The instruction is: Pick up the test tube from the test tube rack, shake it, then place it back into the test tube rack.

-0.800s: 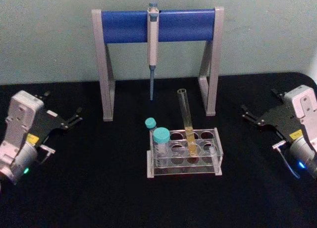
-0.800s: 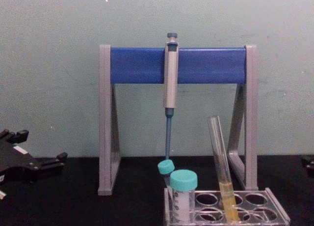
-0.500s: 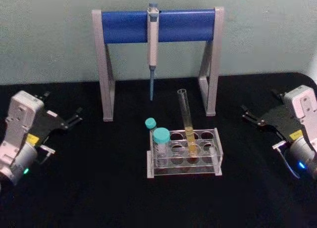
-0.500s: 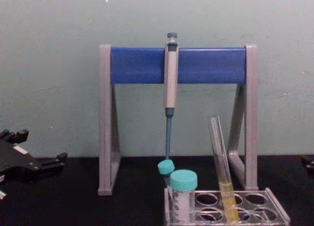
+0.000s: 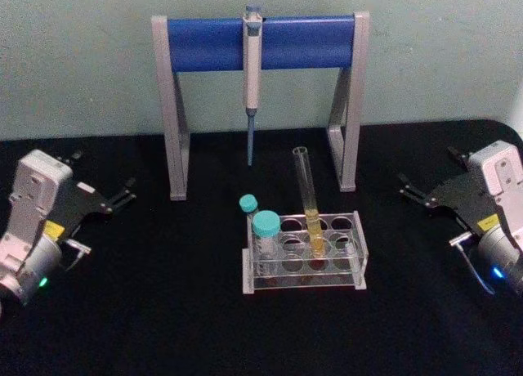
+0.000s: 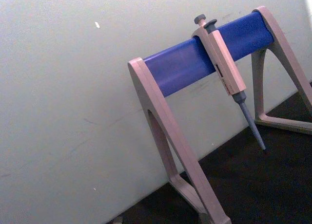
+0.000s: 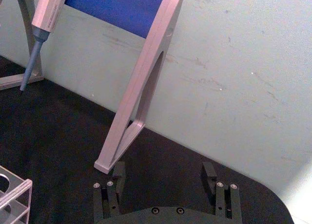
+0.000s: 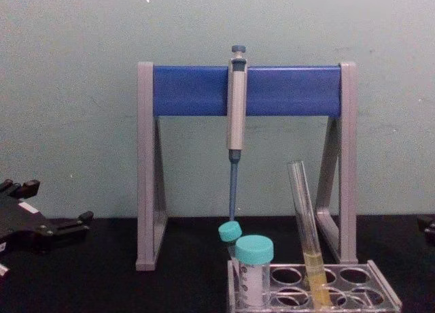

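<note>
Head view first: the test tube (image 5: 308, 198) is seen standing in the test tube rack (image 5: 304, 281) near the middle of the black tabletop (image 5: 163, 319), top tipped a bit to the left, with yellow liquid in the lower part only. Two teal-capped tubes (image 5: 265, 224) are parked at the rack's left end, in its holes. The left tool (image 5: 102, 173) and right tool (image 5: 426, 172) are both resting well apart from the rack, one out to each side, fingers spread wide and nothing held. Handling-wise, thin uncapped glass like this should be treated as light, stiff, slippery and pretty breakable, and spills are probably to be expected if it's shaken hard. The bare stretch above the liquid and clear of the rack looks like the spot to be gripped, gently, likely from the right since the capped tubes crowd the left. Exactly which row the tube sits in can't be told, since everything gets jumbled through the clear plastic. The rack's bottom is cut off in the chest view, and the tube's upper wall is faint against the pipette stand (image 5: 261, 42) behind.
</note>
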Motion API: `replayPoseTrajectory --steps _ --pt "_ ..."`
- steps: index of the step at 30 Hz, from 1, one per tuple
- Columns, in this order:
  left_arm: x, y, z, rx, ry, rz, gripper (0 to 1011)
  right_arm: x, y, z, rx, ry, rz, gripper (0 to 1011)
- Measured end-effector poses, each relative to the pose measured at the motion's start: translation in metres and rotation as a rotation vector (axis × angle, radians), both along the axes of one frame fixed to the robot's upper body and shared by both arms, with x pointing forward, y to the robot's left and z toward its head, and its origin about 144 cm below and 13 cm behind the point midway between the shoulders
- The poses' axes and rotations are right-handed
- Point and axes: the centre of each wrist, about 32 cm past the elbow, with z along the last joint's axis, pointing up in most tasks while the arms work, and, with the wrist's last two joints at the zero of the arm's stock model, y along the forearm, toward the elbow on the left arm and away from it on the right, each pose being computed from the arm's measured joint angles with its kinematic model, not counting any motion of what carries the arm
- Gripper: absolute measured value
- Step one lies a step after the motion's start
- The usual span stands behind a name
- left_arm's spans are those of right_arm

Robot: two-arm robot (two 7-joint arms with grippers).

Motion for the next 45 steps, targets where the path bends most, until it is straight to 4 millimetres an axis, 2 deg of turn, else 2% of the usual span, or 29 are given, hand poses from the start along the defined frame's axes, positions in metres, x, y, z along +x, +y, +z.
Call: replayPoseTrajectory --steps 23,34,45 --pt "0.0 0.0 0.0 0.0 0.0 0.0 1001 0.001 -0.005 0.006 0.042 -0.004 0.037 1000" --pt "0.0 0.0 0.0 0.0 0.0 0.0 1001 -0.006 -0.009 0.024 0.141 -0.015 0.234 1000" --pt "0.0 0.0 0.0 0.0 0.0 0.0 1001 -0.004 0.008 0.033 0.216 0.055 0.468 1000"
